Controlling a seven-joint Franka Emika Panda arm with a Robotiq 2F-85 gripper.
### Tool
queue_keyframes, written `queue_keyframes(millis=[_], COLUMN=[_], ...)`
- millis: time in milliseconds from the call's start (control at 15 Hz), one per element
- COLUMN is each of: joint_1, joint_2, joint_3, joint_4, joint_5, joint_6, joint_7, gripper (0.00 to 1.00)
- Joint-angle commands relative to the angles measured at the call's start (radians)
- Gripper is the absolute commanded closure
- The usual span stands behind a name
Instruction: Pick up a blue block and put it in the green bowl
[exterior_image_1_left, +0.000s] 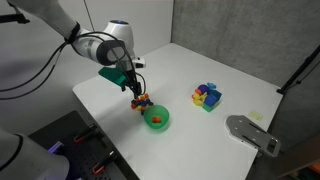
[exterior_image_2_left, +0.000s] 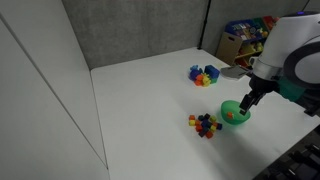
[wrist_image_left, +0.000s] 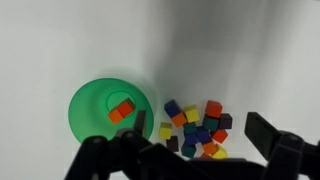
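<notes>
The fingers stand wide apart with nothing clamped between them. They hang over the pile of tiny blocks, one finger on each side of it in the wrist view. In an exterior view the fingers hang just over the pile, at the end of the arm.

Several blue blocks lie in the pile, mixed with red, yellow and orange ones. The bowl sits just beside the pile and apart from it, and holds two orange blocks.

In both exterior views the bowl and the pile lie toward the edge of the tabletop where the arm reaches in. The cluster of bigger blue, yellow and purple blocks stands well apart from them, nearer the opposite edge. A flat grey object lies at one corner of the tabletop.
</notes>
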Motion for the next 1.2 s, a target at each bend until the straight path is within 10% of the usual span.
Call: queue_keyframes(millis=[0, 1133], joint_1=[0.008, 0.071], joint_2=[0.054, 0.493], joint_3=[-0.003, -0.088], joint_4=[-0.002, 0.047], joint_5=[0.011, -0.056], joint_6=[0.077, 0.468], joint_7=[-0.018, -0.043], gripper=[0.0, 0.0])
